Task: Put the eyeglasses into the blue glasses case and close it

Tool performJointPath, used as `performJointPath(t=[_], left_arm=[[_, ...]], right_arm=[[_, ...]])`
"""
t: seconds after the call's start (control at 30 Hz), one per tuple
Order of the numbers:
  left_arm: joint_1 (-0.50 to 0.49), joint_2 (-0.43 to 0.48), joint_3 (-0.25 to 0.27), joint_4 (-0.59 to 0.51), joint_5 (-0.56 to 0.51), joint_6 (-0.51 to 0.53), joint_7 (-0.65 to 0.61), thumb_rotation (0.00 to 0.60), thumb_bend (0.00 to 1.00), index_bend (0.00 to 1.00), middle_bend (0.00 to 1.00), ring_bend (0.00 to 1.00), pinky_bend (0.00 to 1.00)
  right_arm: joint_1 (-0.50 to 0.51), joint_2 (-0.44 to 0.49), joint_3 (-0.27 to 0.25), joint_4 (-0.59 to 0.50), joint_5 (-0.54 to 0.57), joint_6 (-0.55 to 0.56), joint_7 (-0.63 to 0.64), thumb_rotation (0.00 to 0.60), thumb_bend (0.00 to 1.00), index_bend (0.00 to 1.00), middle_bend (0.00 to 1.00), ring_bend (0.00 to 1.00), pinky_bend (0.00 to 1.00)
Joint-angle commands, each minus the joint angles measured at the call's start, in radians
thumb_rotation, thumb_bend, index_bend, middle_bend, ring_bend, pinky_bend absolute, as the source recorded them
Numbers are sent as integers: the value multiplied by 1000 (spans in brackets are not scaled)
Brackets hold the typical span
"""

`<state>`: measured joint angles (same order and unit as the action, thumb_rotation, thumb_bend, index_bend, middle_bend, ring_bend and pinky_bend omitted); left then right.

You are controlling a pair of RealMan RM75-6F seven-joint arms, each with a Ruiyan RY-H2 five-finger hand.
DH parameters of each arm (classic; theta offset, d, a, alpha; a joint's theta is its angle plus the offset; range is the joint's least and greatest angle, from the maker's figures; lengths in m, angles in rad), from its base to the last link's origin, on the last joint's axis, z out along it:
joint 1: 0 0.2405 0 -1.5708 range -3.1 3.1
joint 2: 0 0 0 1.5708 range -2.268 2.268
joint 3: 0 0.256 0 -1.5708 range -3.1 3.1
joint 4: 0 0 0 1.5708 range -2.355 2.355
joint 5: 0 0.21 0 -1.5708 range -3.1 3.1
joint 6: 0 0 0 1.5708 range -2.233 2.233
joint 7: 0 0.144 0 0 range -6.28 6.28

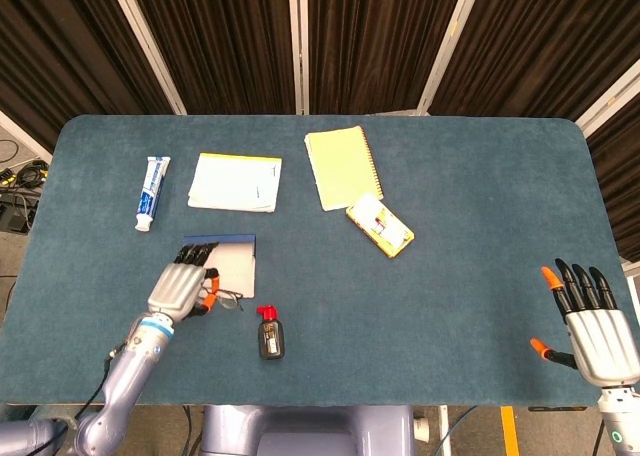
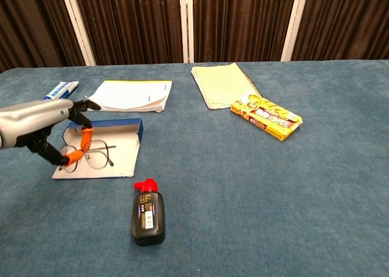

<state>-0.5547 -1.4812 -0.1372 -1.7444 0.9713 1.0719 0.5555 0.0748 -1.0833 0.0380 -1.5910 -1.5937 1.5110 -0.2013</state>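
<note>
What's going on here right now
The robot's left hand holds the eyeglasses in its fingers over the open blue glasses case, not yet released. The right hand hovers open and empty by the table's right edge. The case lid is not closed yet.
</note>
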Motion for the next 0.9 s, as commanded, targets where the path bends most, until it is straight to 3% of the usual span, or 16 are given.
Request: performJointPath(t=[0.03, 0.3, 0.73, 0.9], left_arm=[[-27, -5, -26, 40, -12, -28, -23, 600, 540, 632, 0, 0, 0], [-110, -82, -68, 255, -39, -144, -109, 600, 545, 637, 0, 0, 0], [-164, -139, -64, 421, -48, -185, -130, 600, 549, 640, 0, 0, 0], [-169, -140, -65, 439, -56, -175, -129, 600, 548, 635, 0, 0, 0]], right_arm=[[1, -1, 1, 0, 3, -3, -4, 600, 0, 0, 0, 0, 0], [11, -13, 10, 4, 27, -23, -30, 600, 0, 0, 0, 0, 0], [18, -21, 20, 14, 60, -39, -39, 600, 0, 0, 0, 0, 0], [18, -21, 19, 14, 62, -40, -39, 600, 0, 0, 0, 0, 0]])
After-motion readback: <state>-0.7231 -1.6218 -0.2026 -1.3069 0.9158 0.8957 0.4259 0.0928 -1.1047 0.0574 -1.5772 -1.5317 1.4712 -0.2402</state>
